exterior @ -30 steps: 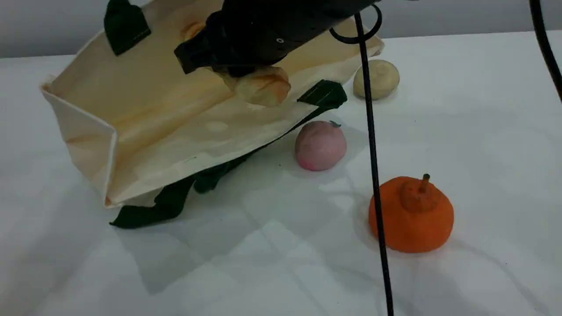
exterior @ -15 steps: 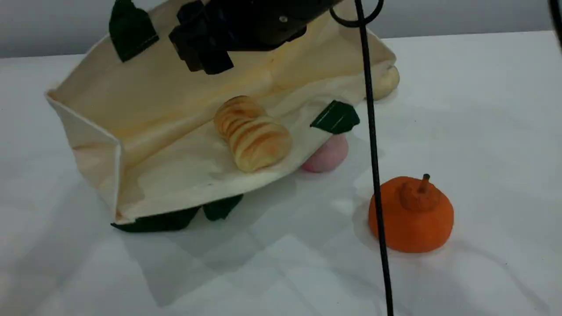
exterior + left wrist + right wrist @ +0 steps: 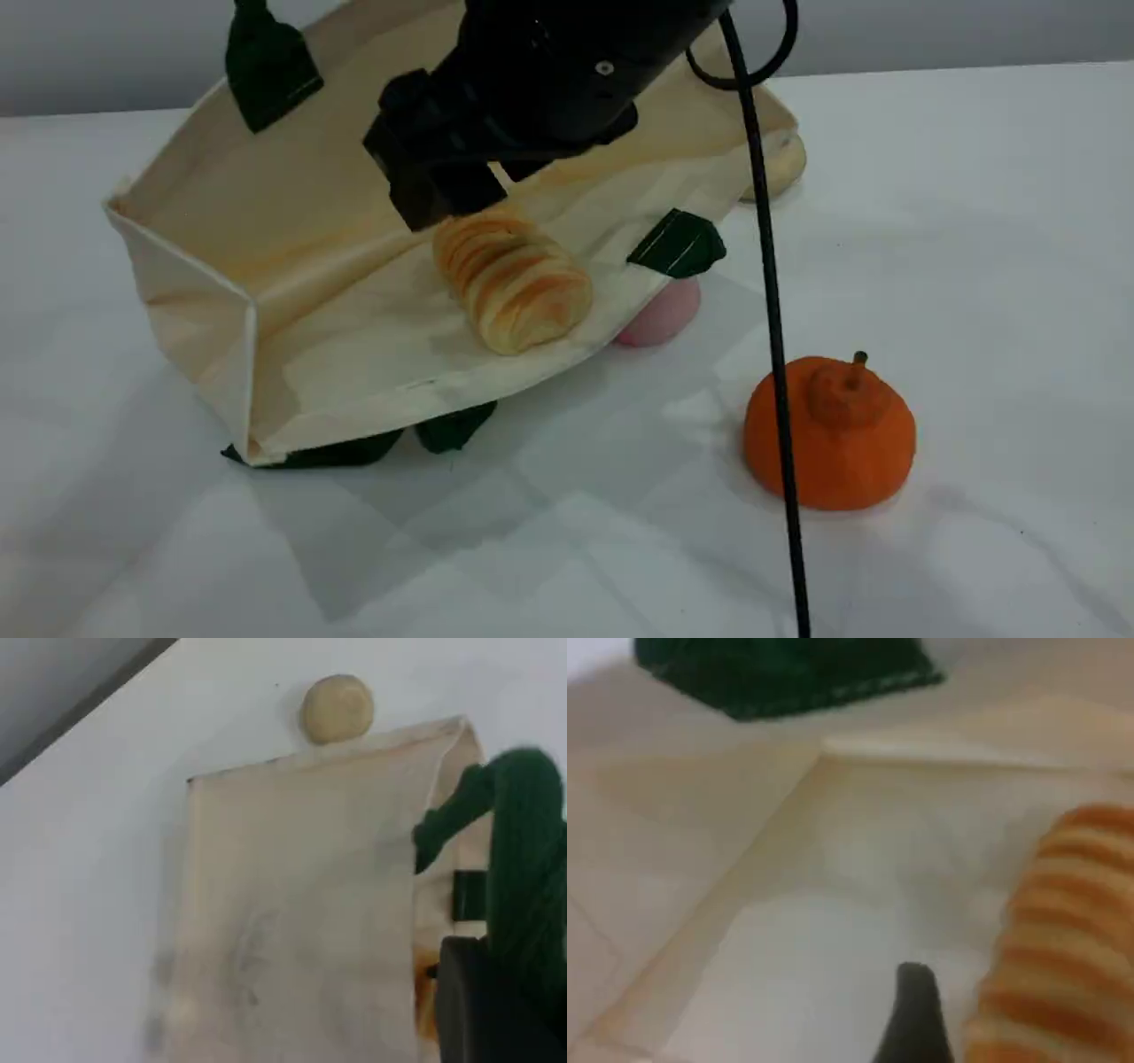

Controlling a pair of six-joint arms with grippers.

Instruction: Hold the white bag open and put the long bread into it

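Left wrist view alone shows the left gripper [image 3: 496, 992] clamped on the white bag's [image 3: 292, 221] green handle [image 3: 523, 850]. Ridged golden long bread [image 3: 514, 283] lies inside the bag's mouth, released; right gripper [image 3: 443, 186] spread above it.

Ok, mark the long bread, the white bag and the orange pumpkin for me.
long bread [image 3: 514, 283], scene view, ridged top.
white bag [image 3: 354, 363], scene view, lower inner panel.
orange pumpkin [image 3: 842, 452], scene view, front side.

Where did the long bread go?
The long bread lies inside the white bag, near its open front edge in the scene view, just left of the pink ball.
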